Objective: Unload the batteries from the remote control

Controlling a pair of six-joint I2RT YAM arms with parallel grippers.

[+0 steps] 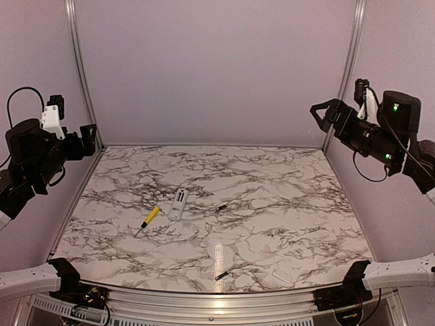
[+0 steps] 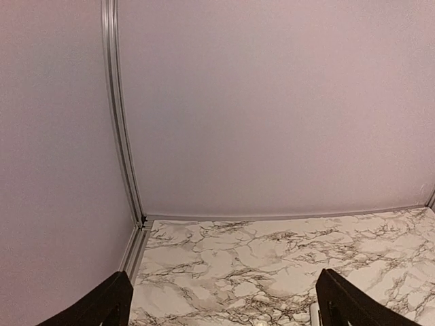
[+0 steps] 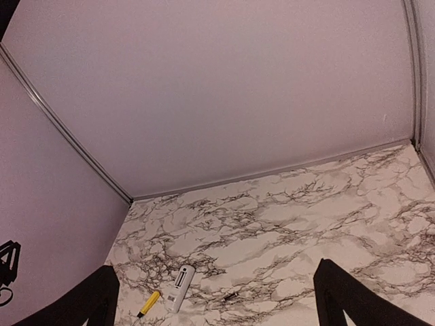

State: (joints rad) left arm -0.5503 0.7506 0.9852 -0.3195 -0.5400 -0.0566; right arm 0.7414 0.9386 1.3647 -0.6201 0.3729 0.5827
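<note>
**Item 1.** Left arm's lower link (image 1: 30, 280) and right arm's lower link (image 1: 401, 272): lying along the near edge of the bench (image 1: 272, 176), well nearer you than the remote control (image 1: 178, 204).

**Item 2.** Near battery (image 1: 221, 276): lying well to the near right of the remote control.

**Item 3.** Second battery (image 1: 221, 207): lying a little off the remote control's right side, not touching it. With both sitting outside the dark recess, you are probably looking at a finished unload.

**Item 4.** Left gripper (image 1: 90, 140) and right gripper (image 1: 321, 117): hanging high, far left and far right of the remote control. Their jaws are spread wide and carrying nothing.

**Item 5.** Screwdriver (image 1: 147, 221): lying just left of the remote control. White cover piece (image 1: 282, 277): lying well to its near right.

**Handling note.** You are holding clear of the work. The recess is showing too small to read, so be confirming it empty from a closer view before you are calling the job done.
</note>
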